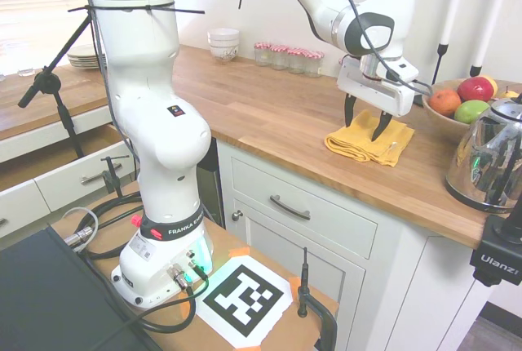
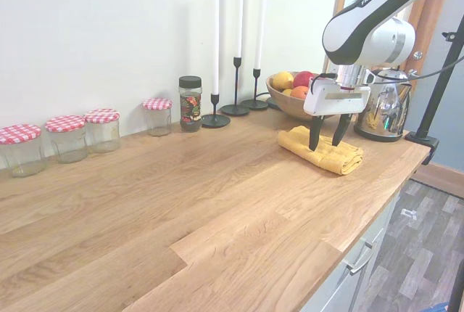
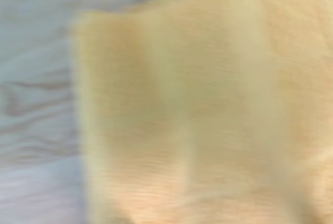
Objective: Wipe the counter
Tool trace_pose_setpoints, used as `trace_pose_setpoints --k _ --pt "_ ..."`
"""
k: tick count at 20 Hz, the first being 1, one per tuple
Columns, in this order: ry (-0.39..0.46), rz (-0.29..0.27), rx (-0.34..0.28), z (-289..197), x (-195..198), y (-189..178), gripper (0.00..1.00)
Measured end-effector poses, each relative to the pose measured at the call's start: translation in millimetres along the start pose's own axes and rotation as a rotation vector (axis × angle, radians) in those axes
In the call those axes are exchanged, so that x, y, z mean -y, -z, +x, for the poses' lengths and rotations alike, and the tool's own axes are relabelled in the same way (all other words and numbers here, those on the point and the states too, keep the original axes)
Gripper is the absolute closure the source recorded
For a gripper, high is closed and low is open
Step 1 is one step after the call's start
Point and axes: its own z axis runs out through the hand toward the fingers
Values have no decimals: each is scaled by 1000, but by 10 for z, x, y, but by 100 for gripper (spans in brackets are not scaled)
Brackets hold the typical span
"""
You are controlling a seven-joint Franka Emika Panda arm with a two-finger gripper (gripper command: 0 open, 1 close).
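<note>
The hand (image 2: 328, 140) stands open just over the folded yellow cloth (image 2: 321, 149), right of centre in the second exterior view, on the table (image 2: 217, 196). Grasping step; next it must lower and close on the cloth.

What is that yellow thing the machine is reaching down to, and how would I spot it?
Start at the long wooden counter and follow it towards the end with the fruit bowl and the shiny kettle. Just in front of those lies a folded yellow cloth, with the open tool right over it. It is the only soft, flat thing there.
</note>
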Motion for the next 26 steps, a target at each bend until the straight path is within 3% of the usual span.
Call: trace_pose_setpoints --k 14,15,26 --pt "-6 5 18 52 -63 -113 0" --pt "-5 5 19 51 -62 -115 100" --pt "9 6 21 7 3 -123 100"
